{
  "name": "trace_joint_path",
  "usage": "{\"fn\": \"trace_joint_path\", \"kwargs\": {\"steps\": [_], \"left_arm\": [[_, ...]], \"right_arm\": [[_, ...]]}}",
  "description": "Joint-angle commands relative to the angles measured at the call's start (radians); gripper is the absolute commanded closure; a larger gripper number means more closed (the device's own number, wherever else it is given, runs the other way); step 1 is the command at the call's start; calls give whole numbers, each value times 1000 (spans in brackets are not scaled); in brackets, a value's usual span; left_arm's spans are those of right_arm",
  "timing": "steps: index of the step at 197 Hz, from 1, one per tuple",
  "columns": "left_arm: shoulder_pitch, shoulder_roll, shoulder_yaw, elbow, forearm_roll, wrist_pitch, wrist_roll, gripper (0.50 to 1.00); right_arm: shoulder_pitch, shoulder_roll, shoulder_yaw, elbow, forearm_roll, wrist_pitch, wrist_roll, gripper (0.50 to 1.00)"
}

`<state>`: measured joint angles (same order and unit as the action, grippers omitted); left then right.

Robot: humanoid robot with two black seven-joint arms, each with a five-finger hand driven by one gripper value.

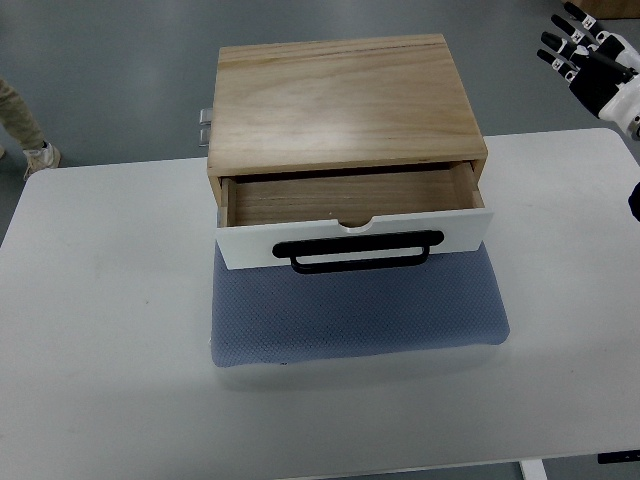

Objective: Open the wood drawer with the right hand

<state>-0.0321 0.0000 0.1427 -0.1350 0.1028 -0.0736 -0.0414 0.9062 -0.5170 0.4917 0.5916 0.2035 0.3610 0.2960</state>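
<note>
A wooden drawer box (pixel 340 100) sits on a blue-grey cushion (pixel 360 305) in the middle of the white table (pixel 100 300). Its drawer (pixel 350 197) is pulled partway out toward me and looks empty inside. The drawer's white front panel (pixel 355 242) carries a black bar handle (pixel 358 251). My right hand (pixel 582 52) is raised at the top right corner, beyond the table's far edge and well away from the handle, with its black-tipped fingers (pixel 556 42) spread and holding nothing. No left arm shows.
A person's leg and shoe (pixel 38 155) stand on the grey floor at the far left, beyond the table. A small metal fitting (pixel 204 126) sticks out of the box's left side.
</note>
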Motion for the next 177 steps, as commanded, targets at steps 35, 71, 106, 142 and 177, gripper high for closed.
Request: {"fn": "trace_joint_path", "kwargs": {"steps": [35,71,106,142,177], "left_arm": [[0,0,0,0,0,0,0,500],[0,0,0,0,0,0,0,500],[0,0,0,0,0,0,0,500],[0,0,0,0,0,0,0,500],[0,0,0,0,0,0,0,500]], "right_arm": [[-64,60,-2,-6,19,-10,-51,548],[-78,61,-5,-6,17,-11,-86,548],[-90,74,-2,-4,74,-5,-130,548],[-102,84,-5,-4,76,3,-124,548],[-113,98,-15,-3,68,21,-124,548]]}}
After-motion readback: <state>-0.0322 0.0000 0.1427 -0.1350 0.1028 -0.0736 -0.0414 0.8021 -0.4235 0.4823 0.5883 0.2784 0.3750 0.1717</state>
